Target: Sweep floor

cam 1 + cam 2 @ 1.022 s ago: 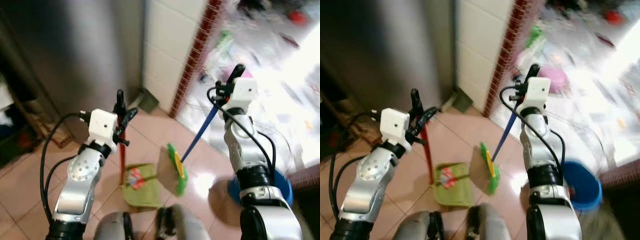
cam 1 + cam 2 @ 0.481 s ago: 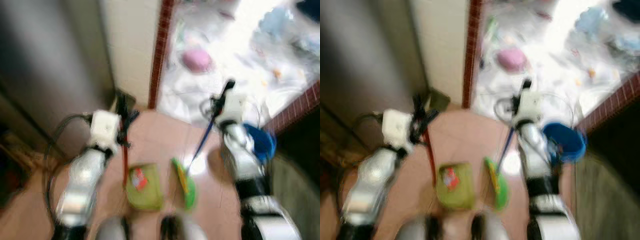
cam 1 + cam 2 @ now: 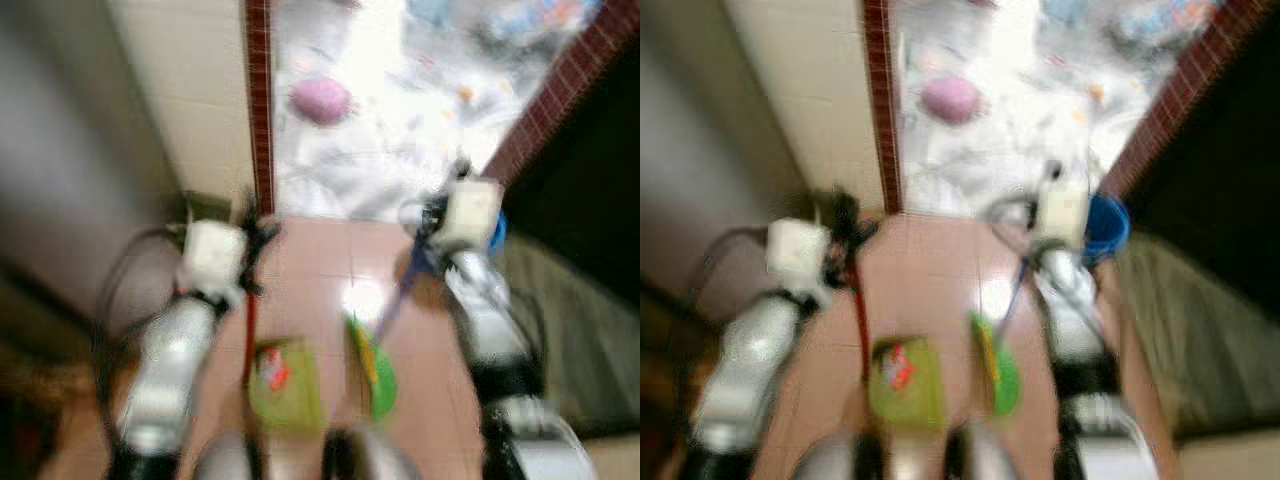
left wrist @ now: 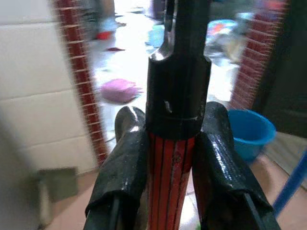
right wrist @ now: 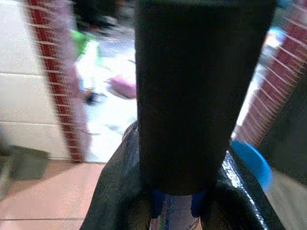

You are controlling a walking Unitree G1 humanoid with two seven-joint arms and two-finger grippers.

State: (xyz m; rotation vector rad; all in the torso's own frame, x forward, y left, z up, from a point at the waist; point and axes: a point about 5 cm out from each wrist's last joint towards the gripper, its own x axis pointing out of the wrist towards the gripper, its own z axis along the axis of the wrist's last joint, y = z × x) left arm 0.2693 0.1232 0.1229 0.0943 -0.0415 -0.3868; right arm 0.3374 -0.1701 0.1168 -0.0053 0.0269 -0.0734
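The head views are blurring, but the layout is readable. The left gripper [image 4: 175, 158] is clamping the red dustpan handle [image 4: 170, 191] between its two black fingers [image 4: 122, 167], just below the handle's black end cap [image 4: 178, 93]. The handle is running down to the green dustpan [image 3: 285, 385], which is resting on the pink tiled floor [image 3: 320, 270] and carrying a red-and-white scrap [image 3: 272, 367]. The right gripper [image 5: 180, 201] is gripping the blue broom handle [image 3: 400, 290] beneath its black top grip [image 5: 192, 86], fingers closed on the shaft. The broom's green head [image 3: 372, 368] is sitting on the floor just beside the dustpan. A blue bucket [image 4: 249, 132] is standing near the brick-edged doorway [image 3: 260, 100], beyond which a pink object [image 3: 320, 100] is lying among scattered clutter.
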